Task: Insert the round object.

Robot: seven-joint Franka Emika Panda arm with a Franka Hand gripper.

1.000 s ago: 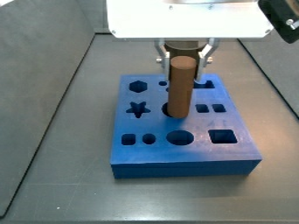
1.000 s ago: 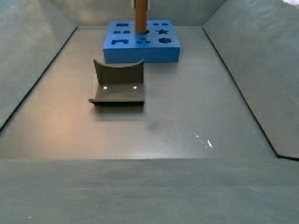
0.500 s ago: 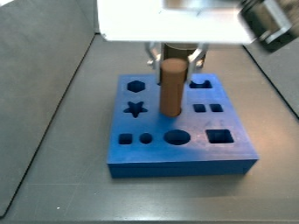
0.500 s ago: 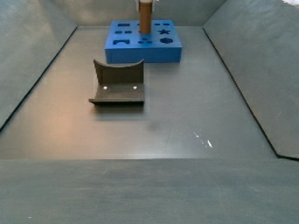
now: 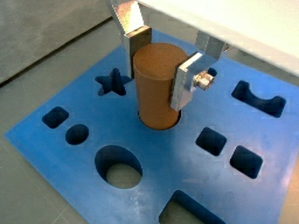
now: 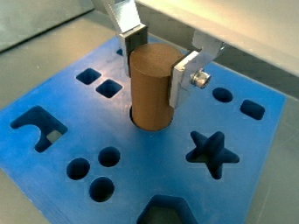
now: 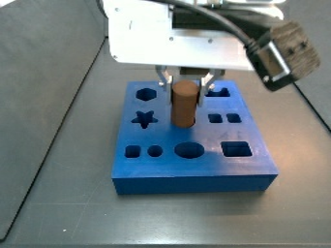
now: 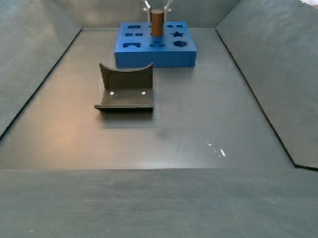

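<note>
Wrist views: tool (image 5: pixel 162 63) grips upright round object (image 5: pixel 158 87), axis vertical.

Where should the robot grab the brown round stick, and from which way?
Near its top, coming straight down from above. The round object stands upright with its lower end in the blue block's middle hole, so only its upper, smooth sides are free. The gripper seems to hold it there, one finger on each opposite side.

Even overhead light; floor (image 8: pixel 162 139) glare; side views soft.
</note>
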